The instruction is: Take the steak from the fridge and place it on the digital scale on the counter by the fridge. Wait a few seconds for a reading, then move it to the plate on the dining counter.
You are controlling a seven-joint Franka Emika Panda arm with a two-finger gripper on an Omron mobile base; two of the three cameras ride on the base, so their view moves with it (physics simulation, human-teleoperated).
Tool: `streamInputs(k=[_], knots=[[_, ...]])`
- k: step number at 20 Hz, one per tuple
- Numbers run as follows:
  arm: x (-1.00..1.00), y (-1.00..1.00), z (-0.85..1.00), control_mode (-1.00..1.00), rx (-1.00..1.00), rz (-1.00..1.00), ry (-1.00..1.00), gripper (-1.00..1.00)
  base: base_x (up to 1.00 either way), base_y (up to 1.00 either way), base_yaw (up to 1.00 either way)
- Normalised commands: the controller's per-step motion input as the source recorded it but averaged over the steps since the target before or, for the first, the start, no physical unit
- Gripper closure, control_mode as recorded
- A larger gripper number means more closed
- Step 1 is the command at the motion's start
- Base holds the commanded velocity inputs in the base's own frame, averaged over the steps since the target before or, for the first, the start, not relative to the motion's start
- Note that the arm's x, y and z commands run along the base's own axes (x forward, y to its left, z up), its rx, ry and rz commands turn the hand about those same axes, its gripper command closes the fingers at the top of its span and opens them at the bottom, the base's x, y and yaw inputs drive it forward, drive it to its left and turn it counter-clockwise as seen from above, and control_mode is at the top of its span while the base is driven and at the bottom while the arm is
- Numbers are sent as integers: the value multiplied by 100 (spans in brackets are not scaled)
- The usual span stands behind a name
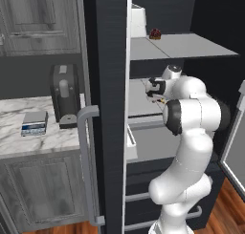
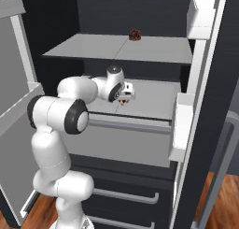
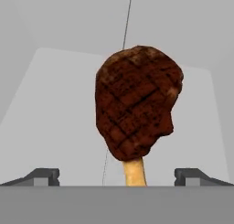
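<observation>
The fridge [image 1: 109, 61] stands open. My gripper [image 1: 161, 99] [image 2: 123, 101] reaches over its middle shelf [image 2: 154, 102]. In the hand view the steak [image 3: 136, 102], dark red-brown with grill marks and a pale bone end, lies on the grey shelf right ahead. Its bone points down between my fingertips [image 3: 45, 175], which stand wide apart and clear of it, so the gripper [image 3: 119, 175] is open. From the base views the hand hides most of the meat. The digital scale [image 1: 34, 123] sits on the marble counter [image 1: 28, 144] left of the fridge.
A small dark red item [image 1: 154, 34] [image 2: 135, 35] rests on the upper shelf; I cannot tell what it is. A black boxy appliance [image 1: 65, 94] stands beside the scale. The left door's handle [image 1: 85, 161] and the right door's white bins [image 2: 183, 125] flank the arm.
</observation>
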Motion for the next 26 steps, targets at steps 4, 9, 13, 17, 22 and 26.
streamInputs(k=[4,9,13,17,22,26], knots=[[25,-8,0,-100,0,0,7,-100,0,0,0],[4,-18,0,-100,0,0,0,-100,0,0,0],[0,-11,-11,-100,0,0,0,-100,0,0,0],[0,0,-16,-100,0,1,0,-100,0,0,0],[-1,0,-13,-100,0,3,0,-100,0,0,0],[0,0,-19,-100,0,3,0,-100,0,0,0]])
